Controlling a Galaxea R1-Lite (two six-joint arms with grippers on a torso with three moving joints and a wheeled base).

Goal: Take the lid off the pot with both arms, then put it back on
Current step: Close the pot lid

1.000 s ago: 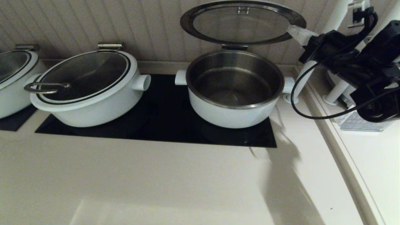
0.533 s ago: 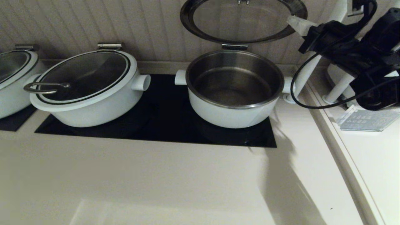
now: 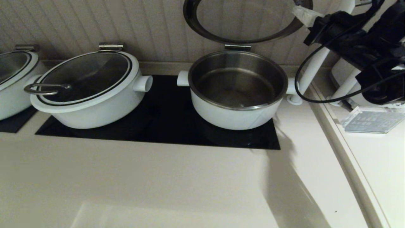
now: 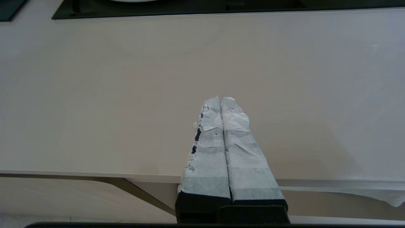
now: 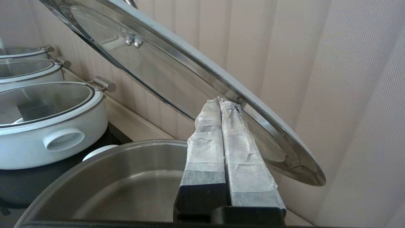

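on the pale bench [image 3: 158, 177], the steel-rimmed glass lid [image 3: 243, 34] stands raised over the empty pot [image 3: 237, 91], the closed right pincer [image 5: 220, 100] pressing under its rim, the closed left pincer [image 4: 220, 98] empty.

The upper part of the lid [image 3: 240, 38] is cut off by the top edge of the head view, so its handle is not visible there. The leftmost pot [image 3: 12, 79] is cropped by the left edge. The left end effector [image 4: 220, 100] is outside the head view. The right arm [image 3: 364, 47] hides part of the white stand [image 3: 343, 90] behind it.
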